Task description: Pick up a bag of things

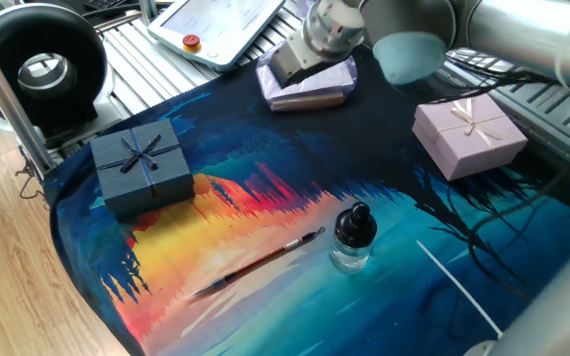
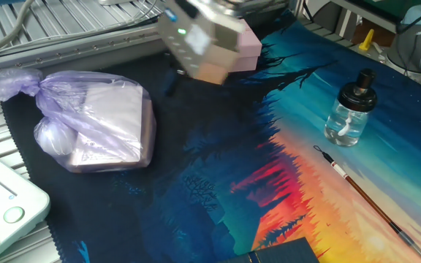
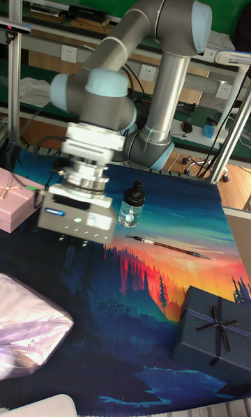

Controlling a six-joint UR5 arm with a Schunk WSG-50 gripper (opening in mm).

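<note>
Painted cloth covers the counter (image 1: 265, 213); the bag (image 2: 101, 120) lies at its far edge, untouched. The tool (image 3: 72, 255) is nearly closed. Slippery, loose plastic could slide from a shallow pinch.

translucent lilac bag of things (image 2: 97, 124) lies flat on the dark cloth, gathered knot pointing outward.
</note>
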